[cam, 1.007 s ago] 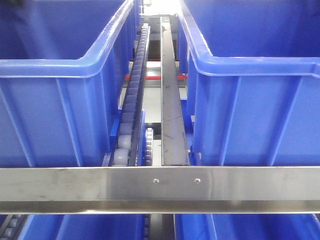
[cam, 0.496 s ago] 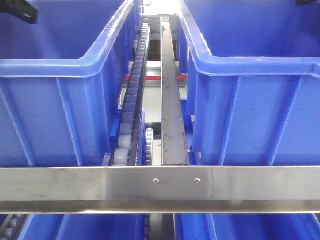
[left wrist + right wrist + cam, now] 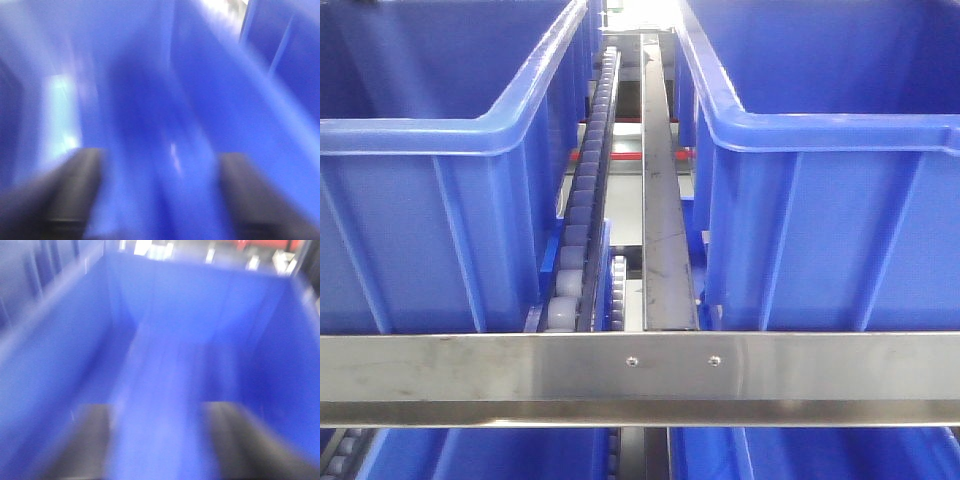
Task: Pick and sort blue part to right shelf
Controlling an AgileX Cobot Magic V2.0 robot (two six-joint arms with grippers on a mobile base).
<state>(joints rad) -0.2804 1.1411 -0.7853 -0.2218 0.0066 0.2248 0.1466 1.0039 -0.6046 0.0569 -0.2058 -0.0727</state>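
Note:
The blue part does not show in any view. The right shelf fills the front view: a steel crossbar [image 3: 640, 375], a white roller track [image 3: 582, 200] and large blue bins on the left [image 3: 420, 210] and right [image 3: 840, 200]. Only a dark bit of my left gripper appears in the front view, at the top left edge. My left gripper [image 3: 160, 200] is open, its dark fingers [image 3: 70, 195] wide apart over blurred blue plastic. My right gripper [image 3: 157, 440] is open too, its fingers [image 3: 85, 440] spread above the inside of a blue bin [image 3: 200, 315]. Nothing shows between either pair of jaws. Both wrist views are smeared by motion.
A steel rail [image 3: 660, 200] runs back between the two upper bins beside the roller track. More blue bins [image 3: 490, 455] sit on the tier below the crossbar. Another bin's wall [image 3: 295, 65] stands at the upper right of the left wrist view.
Half a second ago dark gripper parts showed in the front view's top left and top right corners. They have almost left that view. The shelf and bins have not moved.

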